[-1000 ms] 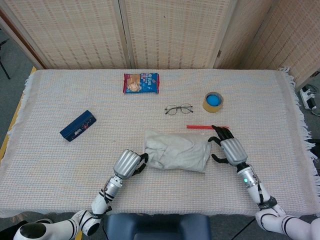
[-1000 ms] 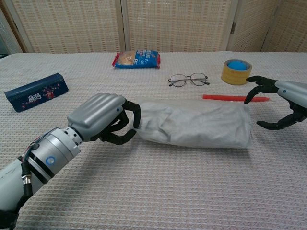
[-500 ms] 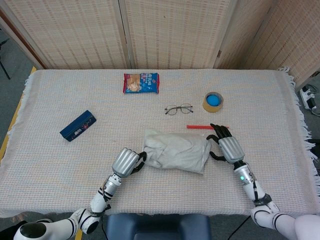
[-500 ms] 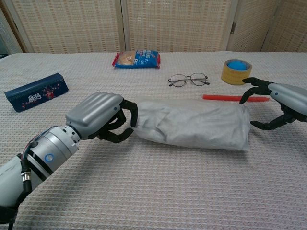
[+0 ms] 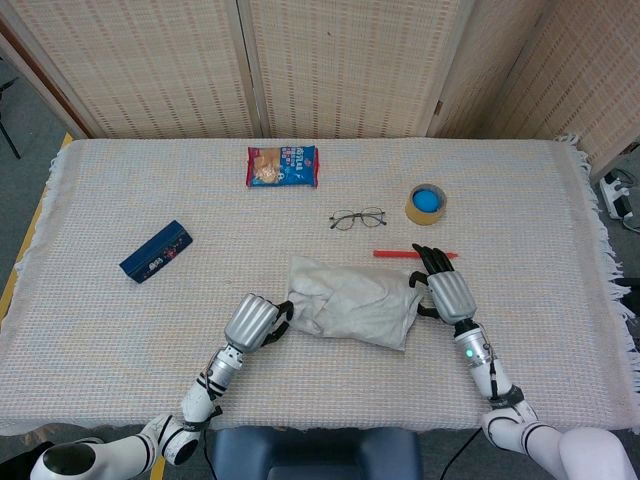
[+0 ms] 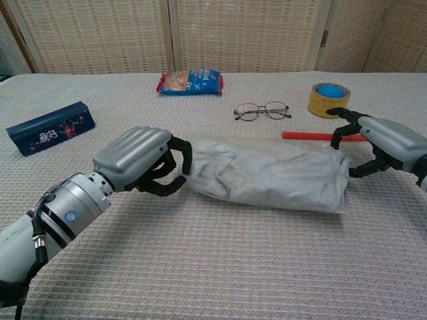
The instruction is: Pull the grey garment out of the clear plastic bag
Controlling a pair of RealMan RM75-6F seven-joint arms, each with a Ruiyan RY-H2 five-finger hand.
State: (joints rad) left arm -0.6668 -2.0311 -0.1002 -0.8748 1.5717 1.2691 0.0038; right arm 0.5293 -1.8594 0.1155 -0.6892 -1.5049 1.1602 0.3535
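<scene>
We find the clear plastic bag (image 6: 267, 175), the grey garment (image 6: 233, 167) still inside it, lying at centre frame in the chest view. The left hand (image 6: 143, 163) has its fingers curled at the bag's left end; whether they pinch film we cannot tell. The right hand (image 6: 373, 143) is closing around the right end, its fingertips at the bag. Our concern: without firm holds on both garment and film, everything slides together, unseparated.

Both views are bright and evenly lit by soft, diffuse light with no harsh glare. Shadows are faint, pooling just under the left robot hand (image 6: 137, 160) and the clear plastic bag (image 6: 267, 175). Focus is sharp across the table (image 5: 330, 400); the chest view bends slightly at its edges.
</scene>
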